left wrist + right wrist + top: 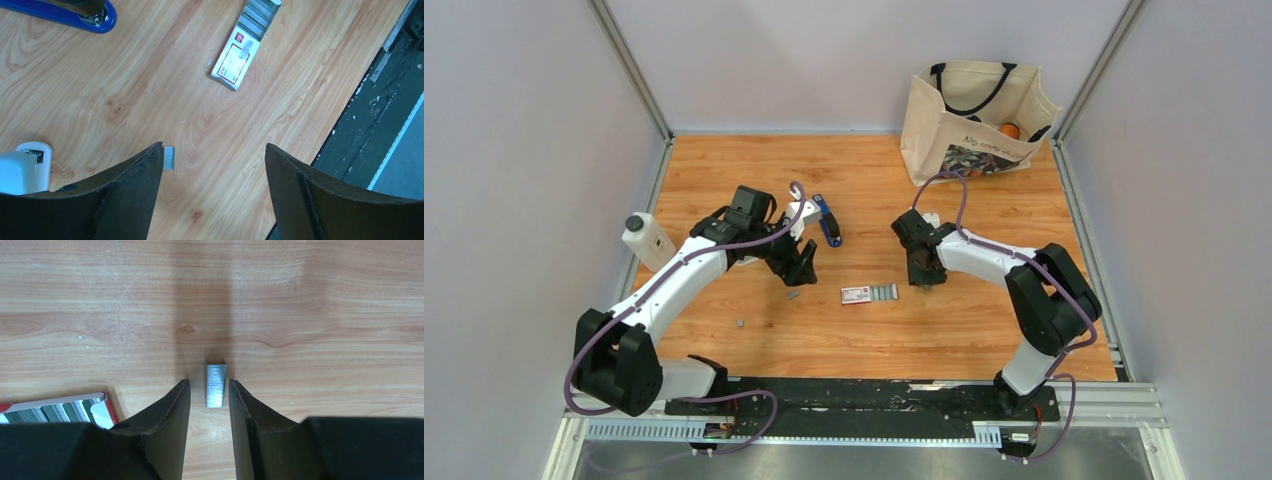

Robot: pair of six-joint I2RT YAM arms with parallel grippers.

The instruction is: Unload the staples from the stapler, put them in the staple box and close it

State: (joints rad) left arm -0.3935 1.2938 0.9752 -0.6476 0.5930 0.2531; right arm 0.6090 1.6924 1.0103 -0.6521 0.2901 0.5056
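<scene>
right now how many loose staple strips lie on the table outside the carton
3 staple strips: one between the fingers of the right gripper, one beside a finger of the left gripper, one nearer the left arm's base. Others may hide under the arms.

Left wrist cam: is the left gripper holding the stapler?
No, the left gripper is open and empty; the stapler lies well apart from it.

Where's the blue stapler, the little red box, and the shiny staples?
blue stapler (827, 221), top view, its middle.
red-and-white carton (234, 62), left wrist view, printed face.
staple strip (216, 385), right wrist view, its middle.
</scene>
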